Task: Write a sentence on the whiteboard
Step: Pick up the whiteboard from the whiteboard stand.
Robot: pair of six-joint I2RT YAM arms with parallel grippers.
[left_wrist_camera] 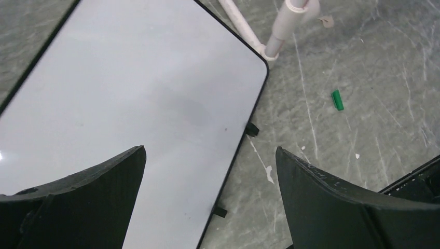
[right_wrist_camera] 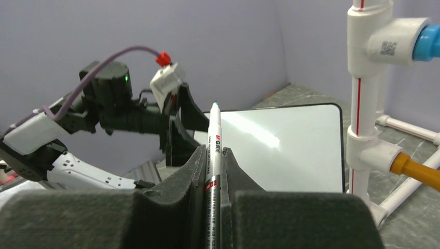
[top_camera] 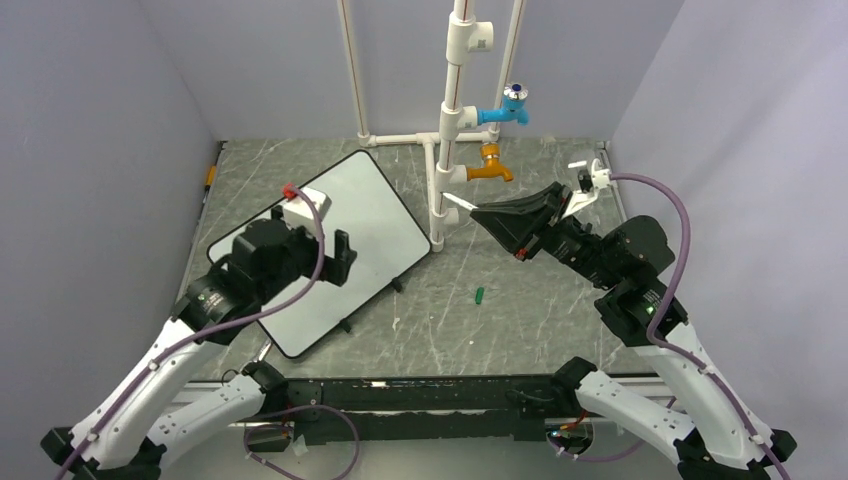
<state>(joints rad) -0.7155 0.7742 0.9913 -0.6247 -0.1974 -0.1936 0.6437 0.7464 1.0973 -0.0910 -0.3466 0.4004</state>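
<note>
The overhead view alone takes in the whole table (top_camera: 520,330). 1 whiteboard (top_camera: 375,215) lies at an angle on its left half, a far corner just beside the foot of the white pipe stand (top_camera: 440,150). The stand carries 2 taps, 1 blue (top_camera: 513,105) and 1 orange (top_camera: 490,165). 1 small green cap (top_camera: 479,295) lies between the 2 arms, apart from the board. The left wrist view shows the left gripper (left_wrist_camera: 210,153) with jaws spread wide, holding nothing, over the board's plain white face. The right wrist view shows the right gripper (right_wrist_camera: 214,151) clamped on 1 marker (right_wrist_camera: 214,124), its tip sticking out past the fingers.
</note>
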